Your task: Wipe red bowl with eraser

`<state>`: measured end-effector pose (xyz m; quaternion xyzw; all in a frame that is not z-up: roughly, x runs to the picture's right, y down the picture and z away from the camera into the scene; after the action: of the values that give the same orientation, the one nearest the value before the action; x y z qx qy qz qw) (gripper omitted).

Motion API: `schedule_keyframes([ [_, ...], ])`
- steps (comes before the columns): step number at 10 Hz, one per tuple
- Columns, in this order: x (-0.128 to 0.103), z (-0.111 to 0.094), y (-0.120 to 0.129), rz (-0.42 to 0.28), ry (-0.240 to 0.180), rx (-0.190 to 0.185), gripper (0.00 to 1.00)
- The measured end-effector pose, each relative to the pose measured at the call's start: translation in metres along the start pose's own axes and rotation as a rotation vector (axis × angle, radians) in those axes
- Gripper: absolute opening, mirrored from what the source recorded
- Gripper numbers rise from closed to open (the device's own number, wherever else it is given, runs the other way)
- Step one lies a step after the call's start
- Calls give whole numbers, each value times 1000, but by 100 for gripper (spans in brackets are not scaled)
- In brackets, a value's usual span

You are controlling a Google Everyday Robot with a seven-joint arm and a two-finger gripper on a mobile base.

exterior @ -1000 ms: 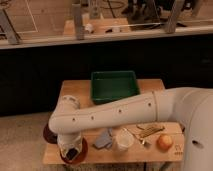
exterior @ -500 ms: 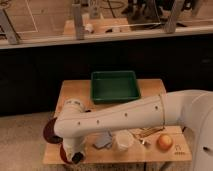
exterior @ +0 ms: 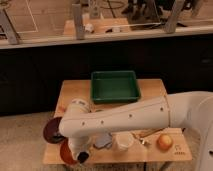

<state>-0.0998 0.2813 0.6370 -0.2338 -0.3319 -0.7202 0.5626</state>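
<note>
The red bowl (exterior: 64, 151) sits at the front left corner of the wooden table (exterior: 150, 155), mostly covered by my arm. A dark red rim (exterior: 52, 131) shows to the left of the arm; I cannot tell if it belongs to the same bowl. My gripper (exterior: 82, 156) points down at the bowl's right part, at or just above it. The eraser is hidden from view.
A green tray (exterior: 114, 86) stands at the back middle of the table. A white cup (exterior: 123, 141), a grey-blue object (exterior: 103, 141), a small gold-coloured item (exterior: 148, 135) and an orange fruit (exterior: 165, 142) lie along the front. My white arm (exterior: 130, 119) spans the table.
My arm has shifted a little forward and to the right over the bowl. A dark red rim is still in view left of the arm.
</note>
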Motion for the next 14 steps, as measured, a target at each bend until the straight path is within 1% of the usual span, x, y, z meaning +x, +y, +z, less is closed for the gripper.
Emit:
schedule_keyframes([
  [2,9,-2,5,18,9,-1,15],
  [3,21,-4,11,29,15,-1,15],
  [4,30,-5,10,28,18,-1,15],
  [6,39,-5,0,8,24,2,15],
  [8,43,-6,-11,-15,27,5,15],
  [10,44,-10,-23,-42,32,11,15],
  [12,39,-14,-29,-62,35,18,15],
  [14,20,-12,-38,-81,21,27,15],
])
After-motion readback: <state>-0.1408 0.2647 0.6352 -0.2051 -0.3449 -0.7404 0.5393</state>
